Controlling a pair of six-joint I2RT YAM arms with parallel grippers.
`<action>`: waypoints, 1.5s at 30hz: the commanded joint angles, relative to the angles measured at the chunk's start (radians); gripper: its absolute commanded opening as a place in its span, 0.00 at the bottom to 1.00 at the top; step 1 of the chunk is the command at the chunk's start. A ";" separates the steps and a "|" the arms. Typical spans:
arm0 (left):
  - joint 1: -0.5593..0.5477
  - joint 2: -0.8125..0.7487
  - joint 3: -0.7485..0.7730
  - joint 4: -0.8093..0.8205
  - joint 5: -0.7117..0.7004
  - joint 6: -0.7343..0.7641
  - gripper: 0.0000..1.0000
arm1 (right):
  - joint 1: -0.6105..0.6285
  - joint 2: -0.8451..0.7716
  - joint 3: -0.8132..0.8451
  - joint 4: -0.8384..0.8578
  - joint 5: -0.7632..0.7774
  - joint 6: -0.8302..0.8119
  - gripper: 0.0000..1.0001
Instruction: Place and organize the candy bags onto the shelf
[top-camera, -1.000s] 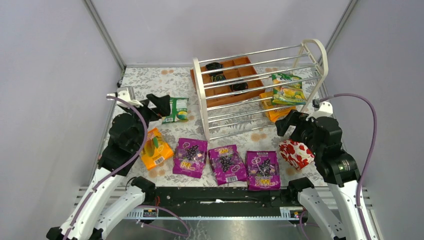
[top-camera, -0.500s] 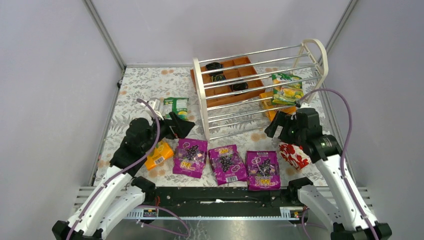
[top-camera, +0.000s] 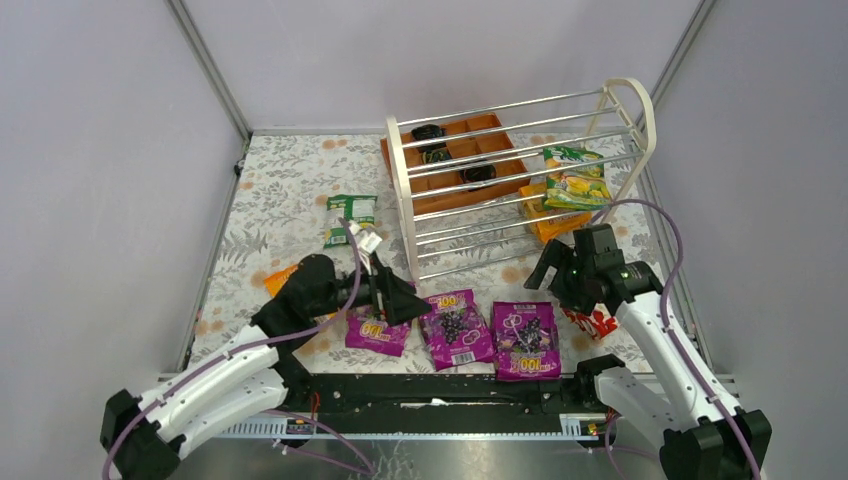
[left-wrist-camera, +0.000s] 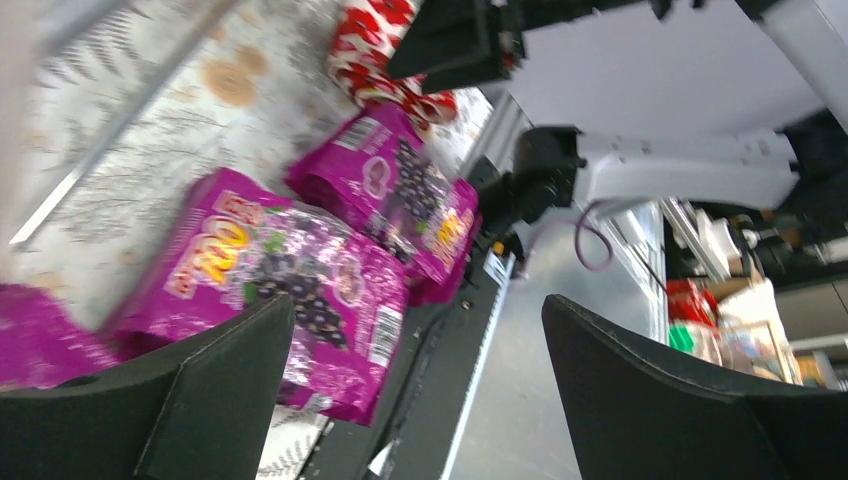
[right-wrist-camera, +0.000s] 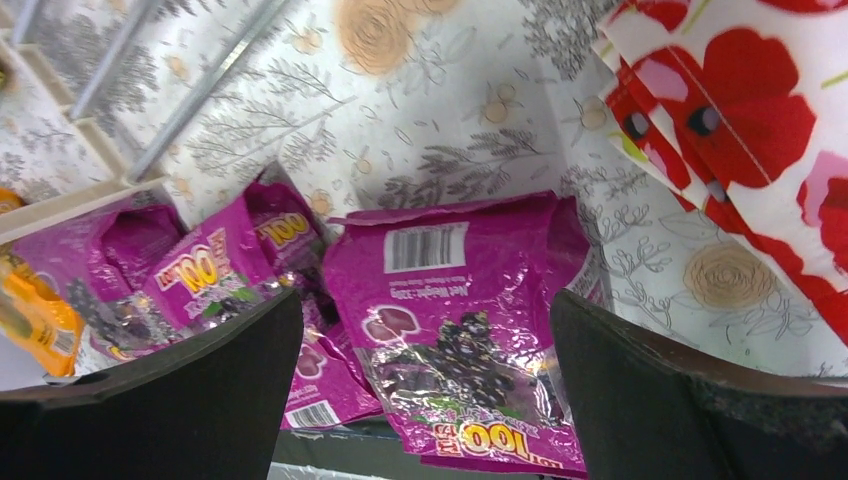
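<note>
Pick-up stage: left gripper (top-camera: 405, 303) and right gripper (top-camera: 550, 278), both spread wide and empty, hover over 3 magenta grape candy bags (top-camera: 453, 327) in front of the shelf (top-camera: 402, 195); next, each likely must pinch a pouch edge.

The number "100" stands in yellow on each of the three magenta candy bags (top-camera: 455, 328). The small print under the barcode (right-wrist-camera: 425, 247) is too blurred to read.

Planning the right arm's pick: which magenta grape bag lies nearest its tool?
The rightmost magenta bag, the one lying next to the red flower-patterned package.
</note>
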 joint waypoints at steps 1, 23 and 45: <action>-0.140 0.025 -0.006 0.121 -0.100 0.015 0.99 | -0.002 0.011 -0.063 -0.060 -0.028 0.054 1.00; -0.197 -0.077 0.069 -0.088 -0.394 0.164 0.99 | 0.057 -0.061 -0.198 0.123 -0.122 0.027 0.68; -0.197 -0.035 0.123 -0.103 -0.418 0.209 0.99 | 0.072 0.048 -0.169 0.021 -0.056 -0.011 1.00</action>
